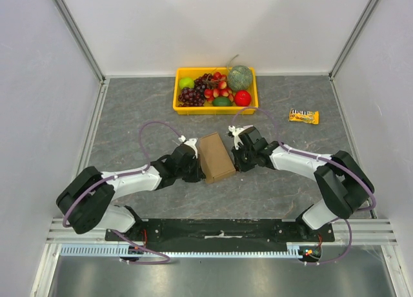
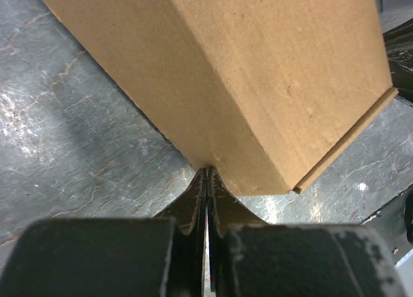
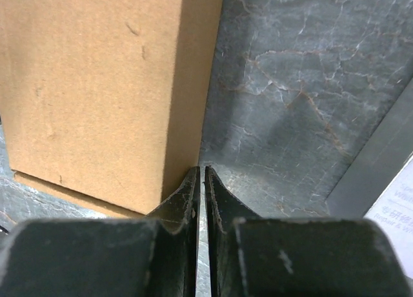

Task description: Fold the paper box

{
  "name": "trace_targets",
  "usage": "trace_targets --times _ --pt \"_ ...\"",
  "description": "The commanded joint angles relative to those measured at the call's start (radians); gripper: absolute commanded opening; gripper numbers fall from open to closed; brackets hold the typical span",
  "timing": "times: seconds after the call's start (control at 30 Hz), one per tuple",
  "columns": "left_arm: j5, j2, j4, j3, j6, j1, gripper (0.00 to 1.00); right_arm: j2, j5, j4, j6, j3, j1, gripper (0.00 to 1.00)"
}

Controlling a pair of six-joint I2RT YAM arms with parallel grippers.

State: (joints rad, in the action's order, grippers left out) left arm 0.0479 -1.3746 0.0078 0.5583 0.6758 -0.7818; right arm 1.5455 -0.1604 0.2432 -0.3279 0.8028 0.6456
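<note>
The paper box (image 1: 215,157) is a closed brown cardboard carton lying on the grey table between my two arms. My left gripper (image 1: 195,160) is shut, its tips against the box's left side. In the left wrist view the tips (image 2: 208,170) touch the lower edge of the box (image 2: 258,71), and a thin flap edge (image 2: 352,134) stands slightly off at the right. My right gripper (image 1: 237,156) is shut with only a hairline gap. In the right wrist view its tips (image 3: 201,170) sit at the bottom corner of the side of the box (image 3: 97,90). Neither gripper holds anything.
A yellow tray (image 1: 193,110) with several fruits stands behind the box at the back. A yellow snack bar (image 1: 303,116) lies at the back right. White walls close in both sides. A white flat item with a grey side shows at the right of the right wrist view.
</note>
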Motion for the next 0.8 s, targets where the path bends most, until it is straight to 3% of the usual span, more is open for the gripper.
trace_targets --times 0.0,0.37,0.77 --pt "0.012 -0.026 0.026 0.019 -0.012 -0.02 0.02 -0.038 -0.045 -0.044 -0.033 -0.022 0.005 0.12" --pt "-0.013 -0.035 0.009 0.009 0.002 -0.043 0.02 -0.038 -0.068 -0.062 -0.049 -0.042 0.025 0.12" --pt "0.007 -0.096 0.031 0.057 0.013 -0.063 0.02 0.013 -0.064 -0.131 -0.129 -0.06 0.132 0.12"
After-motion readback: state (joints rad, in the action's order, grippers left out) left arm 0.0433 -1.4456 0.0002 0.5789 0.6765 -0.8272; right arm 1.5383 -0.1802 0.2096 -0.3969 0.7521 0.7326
